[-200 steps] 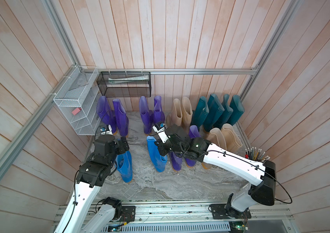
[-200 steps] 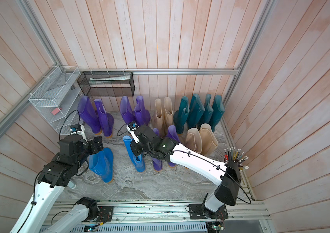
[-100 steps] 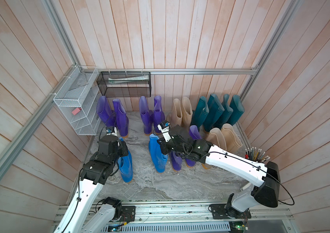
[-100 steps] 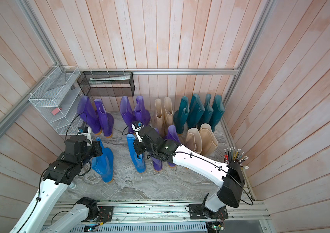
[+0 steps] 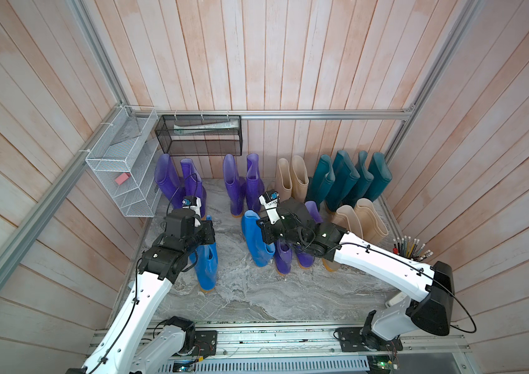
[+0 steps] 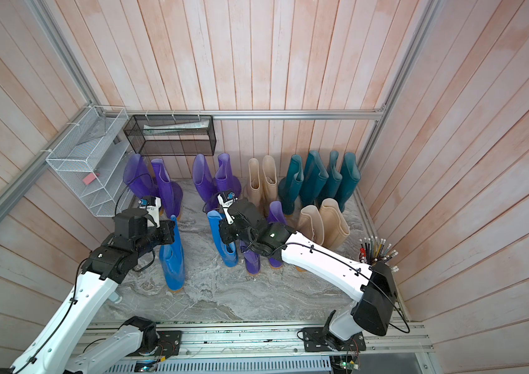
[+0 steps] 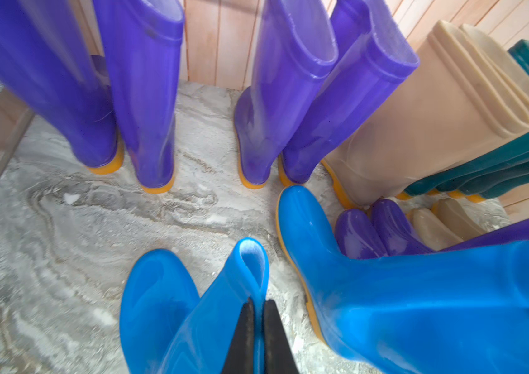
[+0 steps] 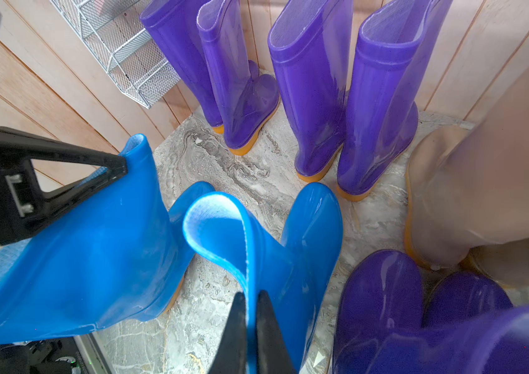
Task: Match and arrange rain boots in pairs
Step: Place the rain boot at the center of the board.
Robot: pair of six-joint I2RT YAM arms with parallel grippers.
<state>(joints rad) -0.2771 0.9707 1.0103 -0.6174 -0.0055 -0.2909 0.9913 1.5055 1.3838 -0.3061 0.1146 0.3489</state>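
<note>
Cuffs give the easiest hold: my left gripper (image 7: 258,302) is clamped on one blue rain boot (image 5: 206,268), left of centre in a top view, my right gripper (image 8: 250,296) on the other blue rain boot (image 5: 255,246) at centre. Held by their tops, both should slide together as a pair.

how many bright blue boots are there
2. The left blue boot stands on the floor's left side, cuff pinched by the left gripper; the right blue boot stands beside the front purple boots, cuff pinched by the right gripper. None appears hidden.
</note>
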